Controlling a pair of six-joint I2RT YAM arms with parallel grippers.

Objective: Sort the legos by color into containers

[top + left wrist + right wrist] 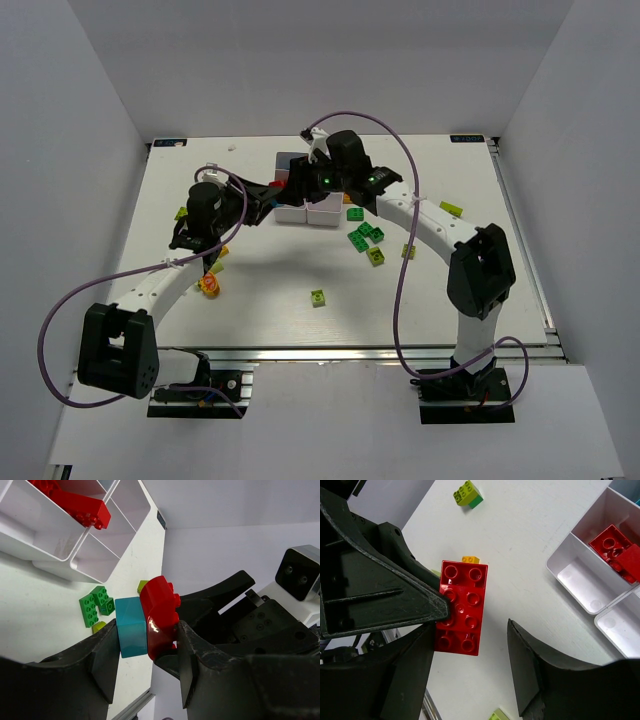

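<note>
My left gripper [147, 640] is shut on a light blue brick [131, 627] joined to a red brick [160, 612], held above the table beside the white compartment tray [65, 555]. In the right wrist view the same red brick [462, 607] shows its studs, with the left gripper's finger [380, 580] across it. My right gripper [470, 630] is open, its jaws on either side of that red brick, one next to it and the other apart. Red bricks [615, 550] lie in one tray compartment. In the top view both grippers, left [275, 195] and right [315, 185], meet at the tray [300, 212].
Green bricks [362, 238] lie right of the tray. Single lime bricks [318, 297] [451, 208] and a yellow one [408, 251] are scattered about. A red and yellow cluster [210, 285] sits by the left arm. Another tray compartment holds a blue brick; the other visible ones look empty.
</note>
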